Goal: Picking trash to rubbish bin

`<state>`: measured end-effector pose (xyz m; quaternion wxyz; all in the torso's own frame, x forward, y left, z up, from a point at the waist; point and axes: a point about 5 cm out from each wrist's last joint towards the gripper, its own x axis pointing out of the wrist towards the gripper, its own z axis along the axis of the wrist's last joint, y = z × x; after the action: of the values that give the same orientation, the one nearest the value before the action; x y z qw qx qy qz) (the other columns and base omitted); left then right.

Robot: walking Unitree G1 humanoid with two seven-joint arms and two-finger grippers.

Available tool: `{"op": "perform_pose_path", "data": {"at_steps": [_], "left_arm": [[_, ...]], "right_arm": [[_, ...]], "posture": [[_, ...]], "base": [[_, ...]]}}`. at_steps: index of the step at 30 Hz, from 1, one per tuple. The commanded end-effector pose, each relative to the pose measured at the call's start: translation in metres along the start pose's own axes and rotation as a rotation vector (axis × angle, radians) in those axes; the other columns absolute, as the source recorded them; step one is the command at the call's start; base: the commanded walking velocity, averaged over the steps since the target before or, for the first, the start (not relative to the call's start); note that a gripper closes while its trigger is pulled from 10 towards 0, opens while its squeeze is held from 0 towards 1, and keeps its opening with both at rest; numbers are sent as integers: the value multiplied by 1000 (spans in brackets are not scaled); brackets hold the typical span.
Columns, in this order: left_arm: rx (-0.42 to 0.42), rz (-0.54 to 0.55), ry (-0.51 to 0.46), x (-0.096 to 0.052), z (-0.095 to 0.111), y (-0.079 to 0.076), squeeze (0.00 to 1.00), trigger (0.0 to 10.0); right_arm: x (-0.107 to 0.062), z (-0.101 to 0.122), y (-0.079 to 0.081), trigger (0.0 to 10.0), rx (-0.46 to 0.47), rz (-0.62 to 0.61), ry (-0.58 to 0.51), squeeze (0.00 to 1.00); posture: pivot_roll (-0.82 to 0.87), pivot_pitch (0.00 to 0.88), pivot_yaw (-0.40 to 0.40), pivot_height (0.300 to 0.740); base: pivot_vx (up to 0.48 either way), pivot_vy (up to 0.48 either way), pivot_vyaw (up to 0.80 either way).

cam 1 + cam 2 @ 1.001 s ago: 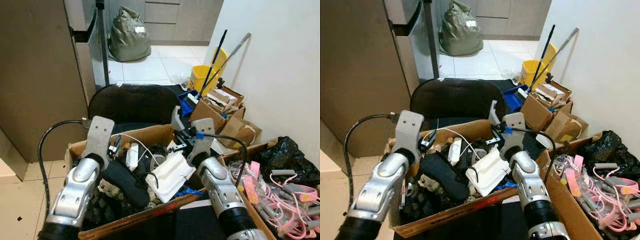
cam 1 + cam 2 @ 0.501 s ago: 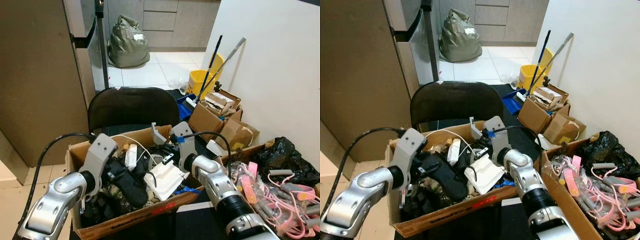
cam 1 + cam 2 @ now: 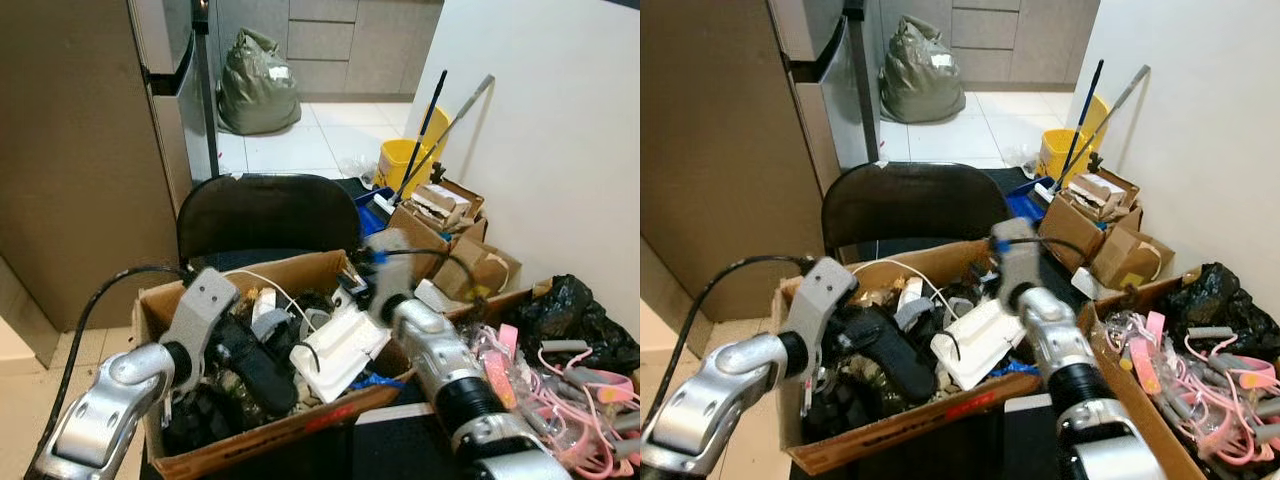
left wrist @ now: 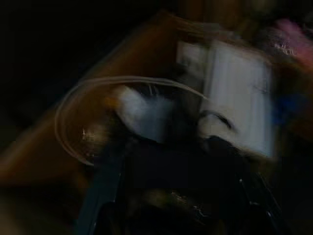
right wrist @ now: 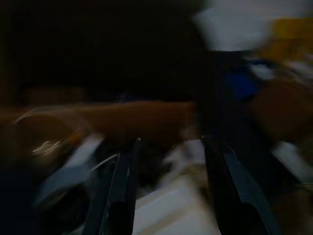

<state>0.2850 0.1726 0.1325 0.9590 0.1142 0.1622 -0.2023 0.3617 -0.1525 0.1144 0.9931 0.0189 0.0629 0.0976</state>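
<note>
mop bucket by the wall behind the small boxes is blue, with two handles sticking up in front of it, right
Not quite. The mop bucket is yellow, not blue, as the left eye view shows. The rest holds: it stands by the wall behind the small cardboard boxes, with two handles rising in front of it.

We're in a cramped spot: plain white wall (image 3: 560,150) on the right, brown cabinet side (image 3: 70,170) on the left, a black chair (image 3: 265,215) dead ahead. Past it there's pale tiled floor (image 3: 300,135), grey drawers (image 3: 325,40) at the far end, and a yellow mop bucket (image 3: 405,160) by the wall. Lighting's pretty dim.
</note>
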Motion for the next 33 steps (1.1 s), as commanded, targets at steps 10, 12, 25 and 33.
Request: {"op": "perform_pose_path", "data": {"at_steps": [10,12,25,33], "left_arm": [[-49,170,-141,21,9,-12,0,10000],[1,198,-151,23,11,-13,0,10000],[42,214,-153,37,5,-15,0,10000],[84,217,-149,42,3,-15,0,10000]], "right_arm": [[-43,-31,-48,10000,110,-327,-31,0],[-48,-37,-47,10000,108,-341,-23,0],[-62,-40,-34,10000,54,-373,-64,0],[-65,-44,-35,10000,62,-407,-35,0]], "posture": [[-50,49,-55,740],[-58,44,-43,740],[-63,26,-29,740],[-60,30,-23,740]], "base": [[0,0,-320],[0,0,-800],[0,0,-800],[0,0,-800]]}}
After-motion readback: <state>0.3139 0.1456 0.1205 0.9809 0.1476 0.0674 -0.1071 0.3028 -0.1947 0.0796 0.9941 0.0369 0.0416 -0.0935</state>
